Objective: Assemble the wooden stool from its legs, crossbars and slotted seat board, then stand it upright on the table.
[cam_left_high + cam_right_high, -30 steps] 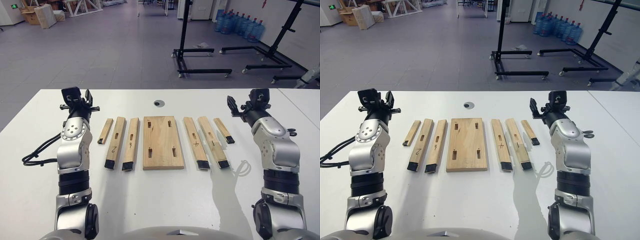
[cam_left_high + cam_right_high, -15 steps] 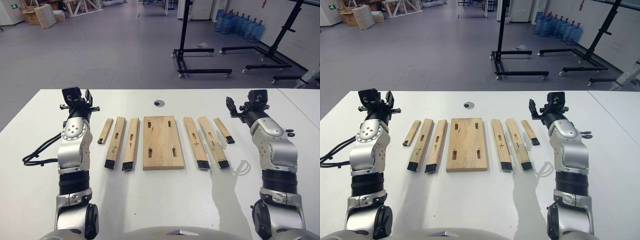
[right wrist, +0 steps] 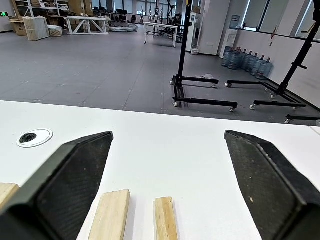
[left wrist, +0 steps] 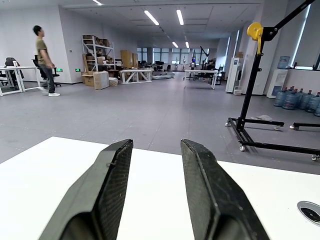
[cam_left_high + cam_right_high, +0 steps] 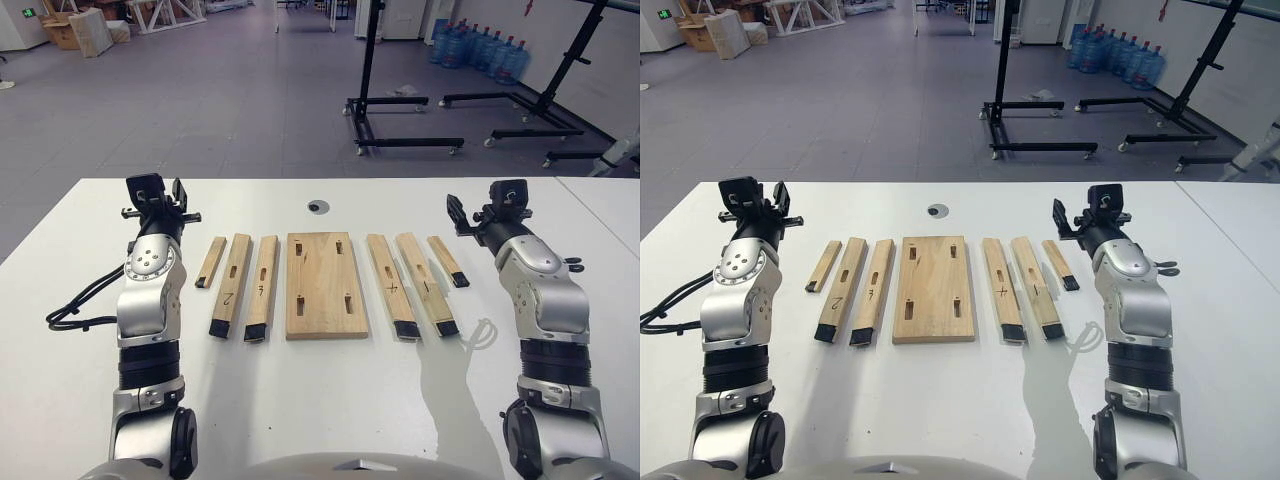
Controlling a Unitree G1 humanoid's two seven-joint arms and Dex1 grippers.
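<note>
The slotted seat board (image 5: 326, 285) lies flat mid-table. To its left lie two legs (image 5: 231, 284) (image 5: 262, 287) and a short crossbar (image 5: 210, 262). To its right lie two more legs (image 5: 391, 285) (image 5: 426, 283) and a short crossbar (image 5: 447, 260). All the pieces are loose and side by side. My left gripper (image 5: 160, 195) hovers left of the far end of the left crossbar, open and empty, its fingers (image 4: 117, 165) a small gap apart. My right gripper (image 5: 482, 205) stands wide open and empty, just beyond and right of the right crossbar (image 3: 165, 217).
A round cable grommet (image 5: 318, 207) is set in the table beyond the board. A black cable (image 5: 75, 305) loops beside my left arm. Black wheeled stands (image 5: 400, 110) stand on the floor past the table's far edge.
My right gripper has shifted a little to the left, toward the right crossbar. The left arm and the wooden pieces have stayed put.
</note>
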